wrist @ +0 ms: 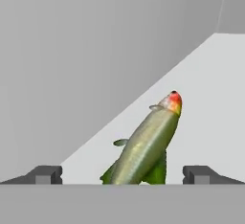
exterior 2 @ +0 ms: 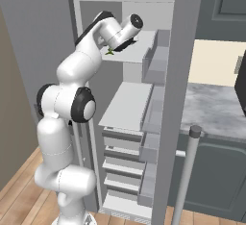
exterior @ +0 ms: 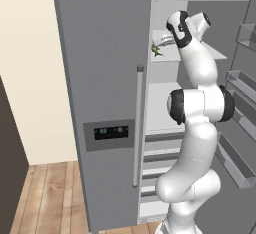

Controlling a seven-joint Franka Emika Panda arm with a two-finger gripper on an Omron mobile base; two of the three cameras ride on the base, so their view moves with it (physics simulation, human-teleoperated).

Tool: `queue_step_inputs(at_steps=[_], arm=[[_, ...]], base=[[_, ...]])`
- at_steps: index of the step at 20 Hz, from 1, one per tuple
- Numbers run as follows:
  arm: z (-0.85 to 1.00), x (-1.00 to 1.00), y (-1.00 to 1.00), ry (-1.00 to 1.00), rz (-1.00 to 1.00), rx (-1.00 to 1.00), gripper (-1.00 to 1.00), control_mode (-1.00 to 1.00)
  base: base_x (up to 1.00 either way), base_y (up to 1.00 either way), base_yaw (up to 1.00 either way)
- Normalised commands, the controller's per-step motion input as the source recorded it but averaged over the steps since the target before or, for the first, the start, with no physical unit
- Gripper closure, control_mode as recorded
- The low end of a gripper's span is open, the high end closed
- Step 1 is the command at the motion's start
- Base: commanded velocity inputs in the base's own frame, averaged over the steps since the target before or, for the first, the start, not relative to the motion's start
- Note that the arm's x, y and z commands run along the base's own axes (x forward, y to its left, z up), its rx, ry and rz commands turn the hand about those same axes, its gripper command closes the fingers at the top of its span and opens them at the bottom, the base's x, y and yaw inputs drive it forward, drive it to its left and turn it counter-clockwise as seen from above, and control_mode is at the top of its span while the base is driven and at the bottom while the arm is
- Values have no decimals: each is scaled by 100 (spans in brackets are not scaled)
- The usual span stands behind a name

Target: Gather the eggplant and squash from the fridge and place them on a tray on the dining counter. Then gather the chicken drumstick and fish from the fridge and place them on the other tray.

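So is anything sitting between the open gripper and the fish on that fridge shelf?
Nothing visible. In the hand view the fish lies on the bare shelf straight ahead, between the fingertips of the open gripper, with no other item in front of it.

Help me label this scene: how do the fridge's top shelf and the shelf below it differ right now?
The top shelf carries the fish, lying near its front edge; the shelf below shows bare white surface. The arm reaches in over the top shelf, its open tool straddling the fish, while the lower shelf sits level with the arm's elbow. Both are flat white shelves in the open fridge.
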Motion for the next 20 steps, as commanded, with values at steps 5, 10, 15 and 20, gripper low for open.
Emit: queue_step_inputs(at_steps=[5,10,15,20], arm=[[-21,26,24,-2,-1,-5,-100,-100],[-3,50,1,0,0,-7,-100,-100],[0,29,-6,0,0,-5,-100,-100],[-16,4,-12,1,0,-1,-100,-100]], base=[[0,0,0],[0,0,0],[0,0,0],[0,0,0]])
